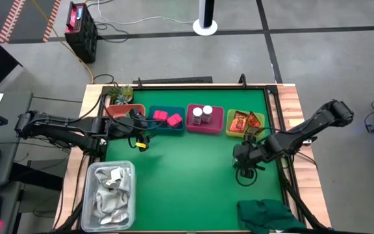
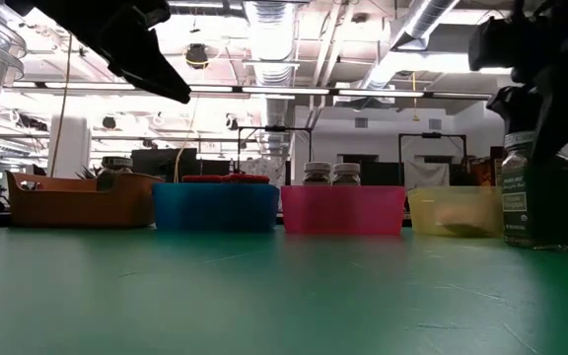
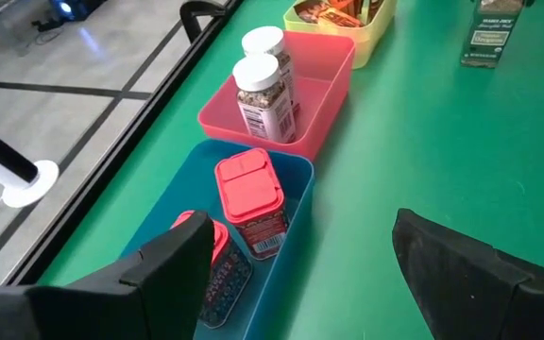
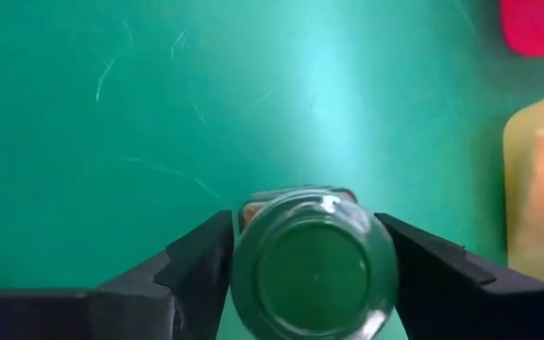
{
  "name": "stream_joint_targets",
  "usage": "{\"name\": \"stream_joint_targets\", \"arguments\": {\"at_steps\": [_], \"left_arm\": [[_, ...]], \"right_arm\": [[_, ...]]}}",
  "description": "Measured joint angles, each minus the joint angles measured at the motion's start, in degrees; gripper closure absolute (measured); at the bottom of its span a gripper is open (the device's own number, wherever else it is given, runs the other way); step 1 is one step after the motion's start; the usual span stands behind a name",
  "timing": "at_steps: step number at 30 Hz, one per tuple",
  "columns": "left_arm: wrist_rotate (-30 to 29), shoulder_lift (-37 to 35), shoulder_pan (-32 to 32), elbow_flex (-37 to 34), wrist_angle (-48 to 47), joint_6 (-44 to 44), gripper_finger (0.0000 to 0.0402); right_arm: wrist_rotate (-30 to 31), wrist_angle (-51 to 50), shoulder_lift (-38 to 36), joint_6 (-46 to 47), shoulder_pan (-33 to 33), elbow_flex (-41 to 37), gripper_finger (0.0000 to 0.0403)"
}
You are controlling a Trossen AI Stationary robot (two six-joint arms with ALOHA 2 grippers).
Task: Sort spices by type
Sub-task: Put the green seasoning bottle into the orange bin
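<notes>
A round greenish glass jar with a dark label stands upright on the green mat, in front of the yellow bin of orange-brown packets. My right gripper is down over it, closing on it. My left gripper hangs open and empty above the mat beside the blue bin. That bin holds two red-lidded spice containers. Two white-capped jars stand in the pink bin. My right gripper comes at the glass jar from above, pointing down. One finger is at one side of the jar's upper part, and the other finger is at the opposite side. The jar stands upright with its base on the mat.
An orange-brown tray with a small plant sits at the left end of the row of bins. A clear tub of grey cloth stands at the near left. A dark green cloth lies at the near right edge. The mat's middle is bare.
</notes>
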Motion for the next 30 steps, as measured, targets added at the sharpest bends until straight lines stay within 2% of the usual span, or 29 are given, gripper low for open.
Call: {"name": "stream_joint_targets", "arguments": {"at_steps": [6, 13, 18, 23, 26, 30], "left_arm": [[-0.02, 0.00, 0.00, 0.00, 0.01, 0.00, 0.0090], [-0.02, 0.00, 0.00, 0.00, 0.35, -1.60, 0.0090], [-0.06, 0.87, 0.00, 0.03, 4.07, -1.01, 0.0090], [2.46, 2.89, 0.02, 0.17, 7.44, -0.43, 0.0090], [4.75, 5.63, 0.00, 0.02, 7.86, 0.70, 0.0090], [6.26, 9.97, 0.00, 0.03, 9.78, 1.06, 0.0090]], "right_arm": [[-1.21, 0.65, 3.69, -1.13, -0.35, 0.39, 0.0182], [-1.47, 2.67, 5.98, -3.56, -2.41, 1.56, 0.0182], [1.47, 6.91, 6.35, -10.78, -6.39, 5.38, 0.0182], [1.83, 17.73, 7.30, -21.13, -12.98, 6.93, 0.0182], [1.38, 27.54, 8.21, -25.92, -17.23, 7.11, 0.0181], [-2.28, 36.58, 11.93, -31.15, -21.69, 7.02, 0.0179]]}}
